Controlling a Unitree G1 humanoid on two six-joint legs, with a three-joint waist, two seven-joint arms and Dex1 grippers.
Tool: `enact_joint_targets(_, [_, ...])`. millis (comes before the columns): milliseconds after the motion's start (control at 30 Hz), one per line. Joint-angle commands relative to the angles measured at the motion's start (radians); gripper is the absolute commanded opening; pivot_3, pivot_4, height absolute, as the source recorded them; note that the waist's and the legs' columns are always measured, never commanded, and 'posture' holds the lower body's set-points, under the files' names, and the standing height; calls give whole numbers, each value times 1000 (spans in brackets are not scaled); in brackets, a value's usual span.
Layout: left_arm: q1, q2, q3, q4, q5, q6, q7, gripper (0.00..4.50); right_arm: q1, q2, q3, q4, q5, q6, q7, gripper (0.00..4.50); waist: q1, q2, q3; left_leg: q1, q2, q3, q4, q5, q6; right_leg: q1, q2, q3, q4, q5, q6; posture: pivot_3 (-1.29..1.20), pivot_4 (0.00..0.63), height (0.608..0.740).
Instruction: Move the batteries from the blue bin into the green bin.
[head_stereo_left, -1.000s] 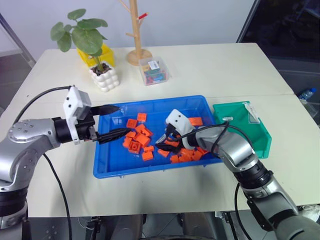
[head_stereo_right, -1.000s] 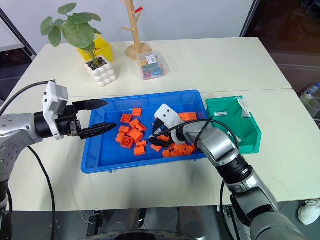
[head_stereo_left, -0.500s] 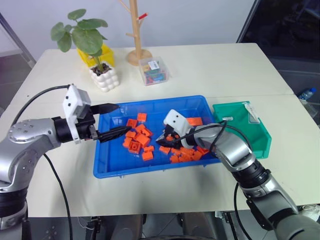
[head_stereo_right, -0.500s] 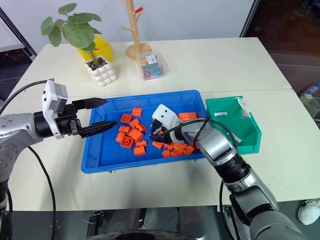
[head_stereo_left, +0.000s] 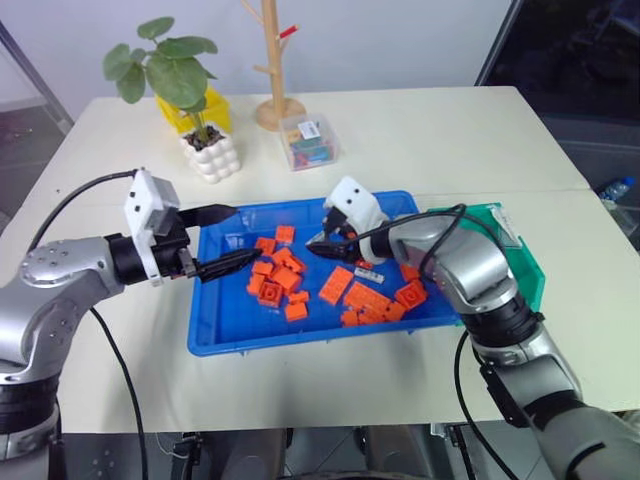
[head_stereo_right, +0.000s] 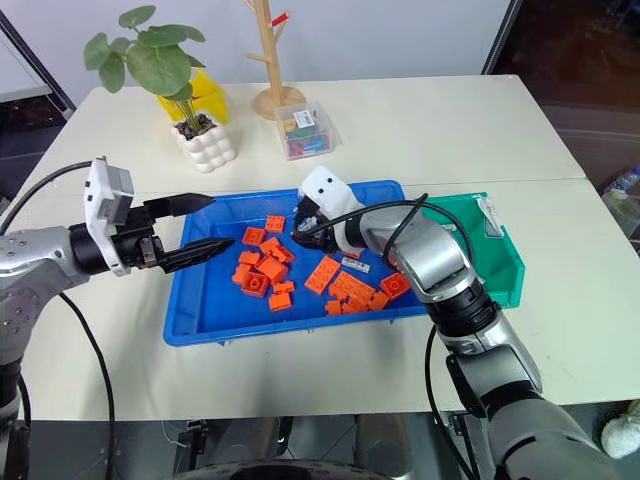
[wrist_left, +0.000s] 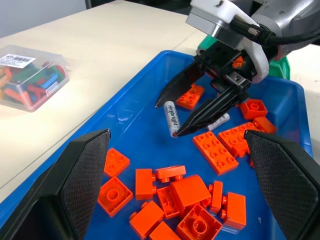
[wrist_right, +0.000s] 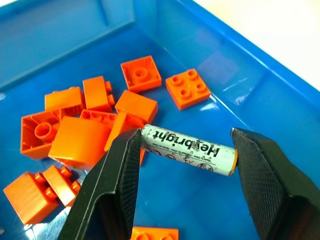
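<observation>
Counted 2 batteries: 1 battery (wrist_right: 188, 149) clamped end to end in right end effector (head_stereo_left: 322, 245) above blue bin (head_stereo_left: 222, 331); 1 loose battery (wrist_left: 218, 121) among orange bricks (head_stereo_left: 277, 281). Left end effector (head_stereo_left: 238, 240) spread, holding nothing. Green bin (head_stereo_left: 524, 274) alongside.

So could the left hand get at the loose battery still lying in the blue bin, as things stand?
Probably not directly. That battery lies among orange bricks at the blue bin's far side from the open left hand, and the right hand, holding another battery, hangs in between.
</observation>
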Motion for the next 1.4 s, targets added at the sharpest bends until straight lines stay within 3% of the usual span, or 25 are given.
enact_joint_targets(33, [-23,0,-8,2,-10,-25,-35,4500,-18,-128,-117,-80,15,39,28,2198,5,0,0,-1,0,0,0,0,0,0,0,0,0,0,0,0,150,740])
enact_joint_targets(300, [-214,-106,-153,168,32,-79,-123,4500,-22,-383,-277,-183,64,161,66,2198,-2,0,0,-1,0,1,1,0,0,0,0,0,0,0,0,0,150,740])
enact_joint_targets(600, [-397,-259,-289,454,152,-203,-236,4500,155,-523,-418,-317,106,271,44,2198,7,0,0,-2,-1,2,2,0,0,0,-1,0,-1,0,0,0,150,740])
enact_joint_targets(867, [-438,-295,-291,524,187,-231,-275,4500,295,-567,-508,-316,91,248,-6,2198,-2,0,0,-1,0,2,2,0,1,0,-1,0,0,0,0,0,150,740])
enact_joint_targets(1033, [-433,-290,-282,506,184,-217,-279,4500,339,-568,-530,-310,100,235,-15,4476,5,0,0,-2,0,2,2,0,1,0,-1,0,0,0,0,0,150,740])
enact_joint_targets(1233, [-408,-275,-273,470,178,-203,-274,4500,316,-585,-504,-284,99,185,-6,4476,3,0,0,-2,0,2,2,0,1,0,-1,0,0,0,0,0,150,740])
enact_joint_targets(1400, [-390,-257,-260,442,175,-194,-263,4500,151,-471,-481,-270,174,205,-4,4476,-7,0,0,-1,0,2,2,0,0,0,-1,0,0,0,0,0,150,740])
